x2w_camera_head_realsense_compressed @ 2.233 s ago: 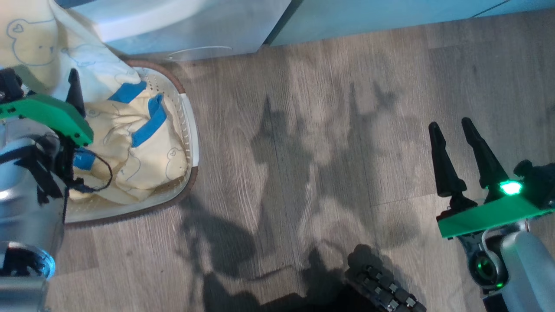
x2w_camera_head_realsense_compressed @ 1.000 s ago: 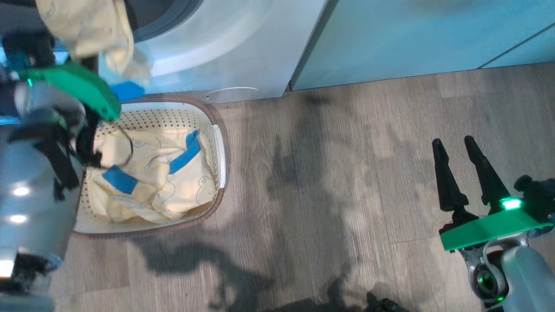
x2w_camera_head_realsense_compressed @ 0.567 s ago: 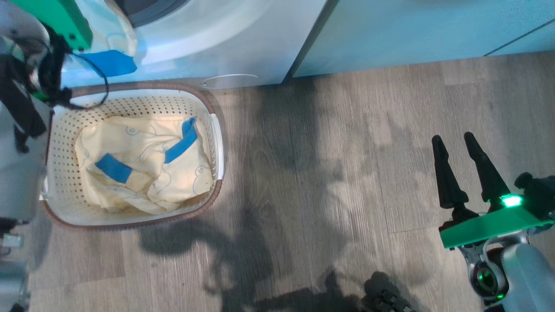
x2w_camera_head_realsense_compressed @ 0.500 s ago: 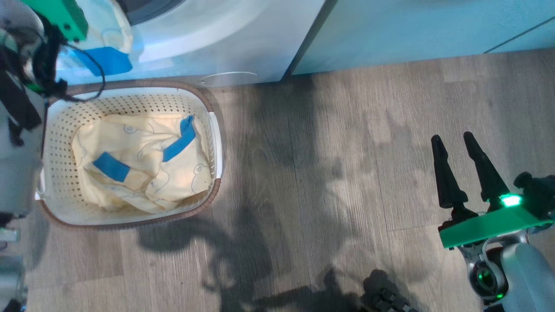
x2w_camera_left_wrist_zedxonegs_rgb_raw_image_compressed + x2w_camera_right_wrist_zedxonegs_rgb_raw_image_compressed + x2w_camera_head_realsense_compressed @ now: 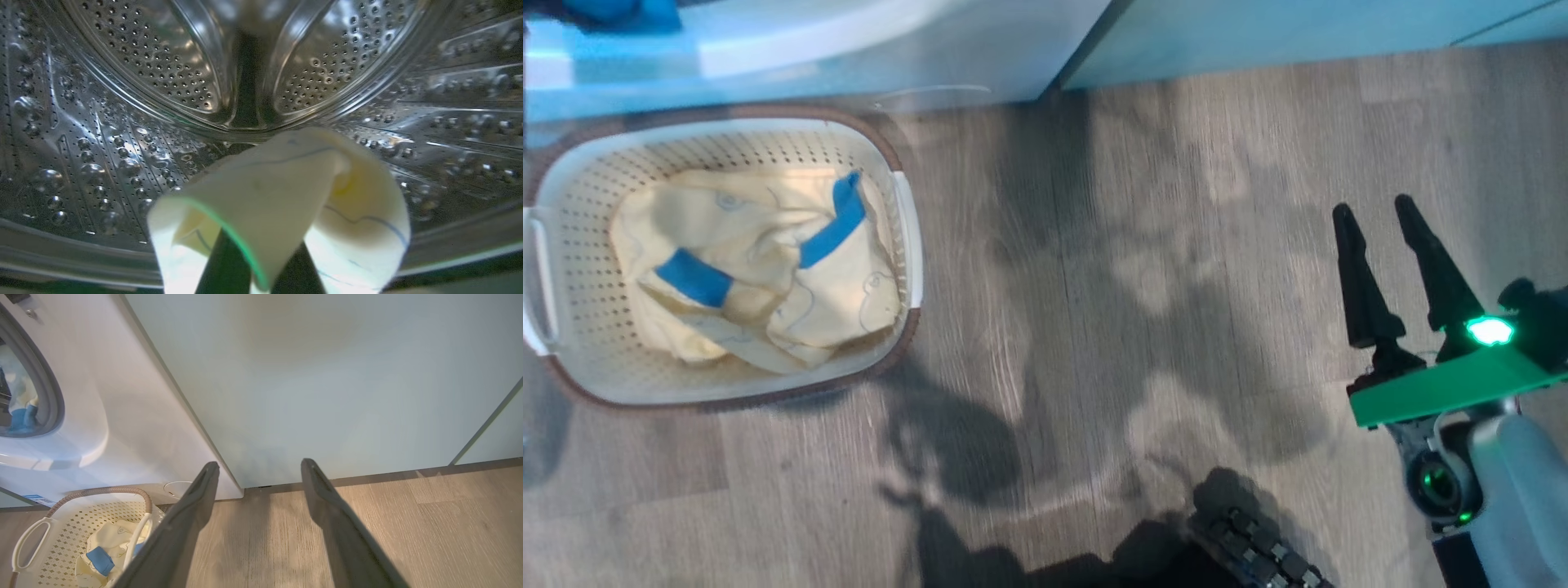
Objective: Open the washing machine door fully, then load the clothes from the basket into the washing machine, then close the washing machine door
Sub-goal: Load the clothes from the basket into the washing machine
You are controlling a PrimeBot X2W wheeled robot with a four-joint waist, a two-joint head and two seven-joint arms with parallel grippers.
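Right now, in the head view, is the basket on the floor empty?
No, a small pile of pale yellow clothes with blue patches lies inside the basket.

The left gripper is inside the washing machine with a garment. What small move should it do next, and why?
Probably open the left gripper and let the garment fall: it is shut on this pale yellow cloth inside the steel drum, and more clothes lie in the basket.
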